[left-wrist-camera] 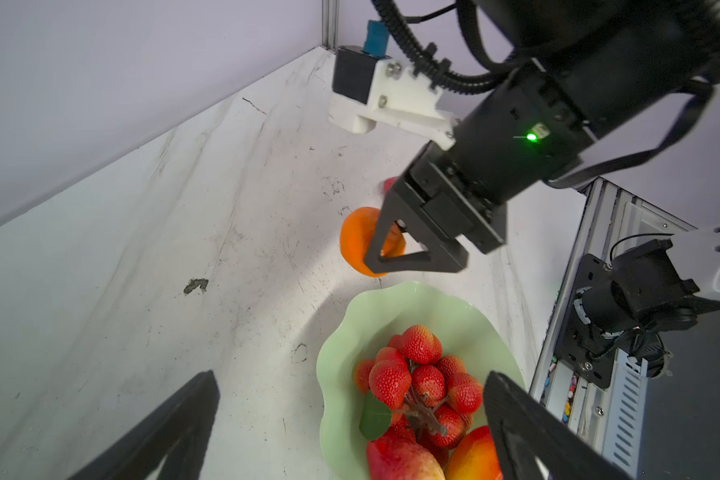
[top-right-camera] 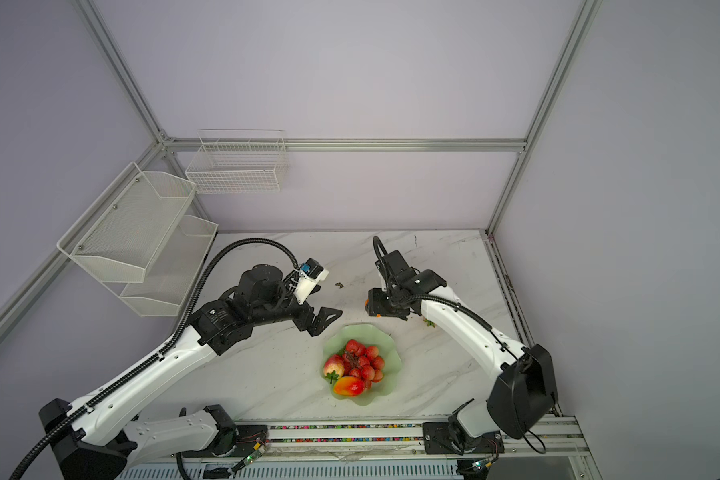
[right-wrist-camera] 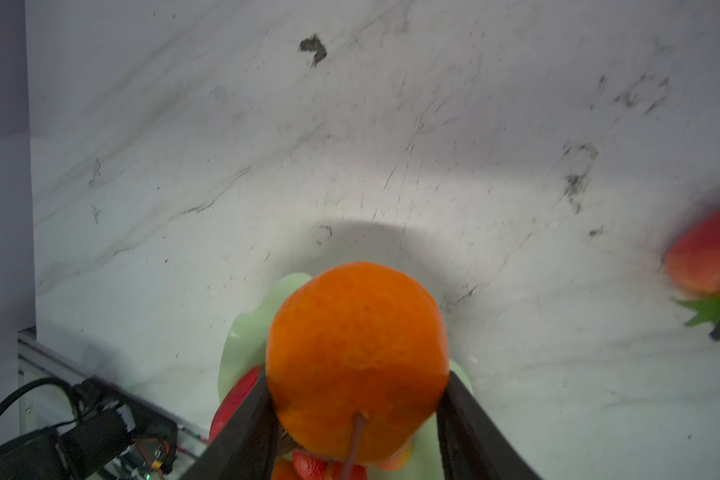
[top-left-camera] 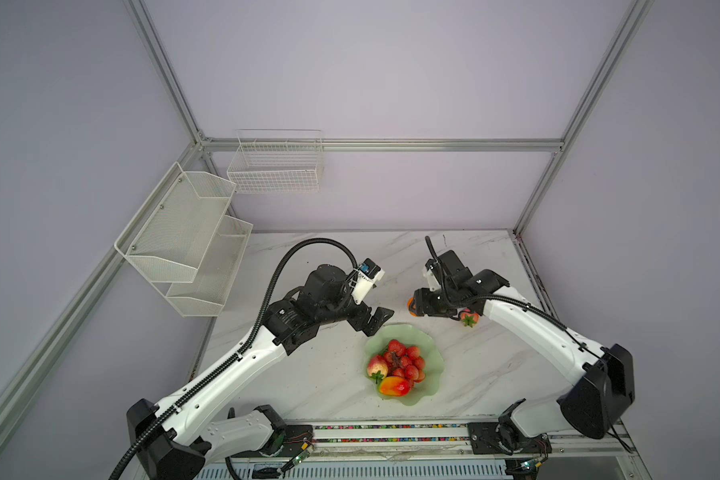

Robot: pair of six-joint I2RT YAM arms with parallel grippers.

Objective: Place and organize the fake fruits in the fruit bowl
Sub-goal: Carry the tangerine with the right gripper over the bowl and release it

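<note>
A: Worktop (top-left-camera: 308, 374), room?
B: Open at the far side and left of bowl (top-left-camera: 433, 361). Bowl near front edge holds bunch (top-left-camera: 404, 359), strawberry (top-left-camera: 377, 366), mango (top-left-camera: 394, 386).
A: Tools?
B: Left tool (top-left-camera: 377, 322) spread wide, empty, at bowl's far rim. Right tool (right-wrist-camera: 356, 386) clamps orange (right-wrist-camera: 356, 324) just beyond rim, second strawberry (top-left-camera: 469, 318) beside it.

a two-tier white mesh rack (top-left-camera: 179, 232) is hanging left of the marbled surface (top-left-camera: 308, 374); a white wire basket (top-left-camera: 275, 174) is hanging above the surface's far left corner.
</note>
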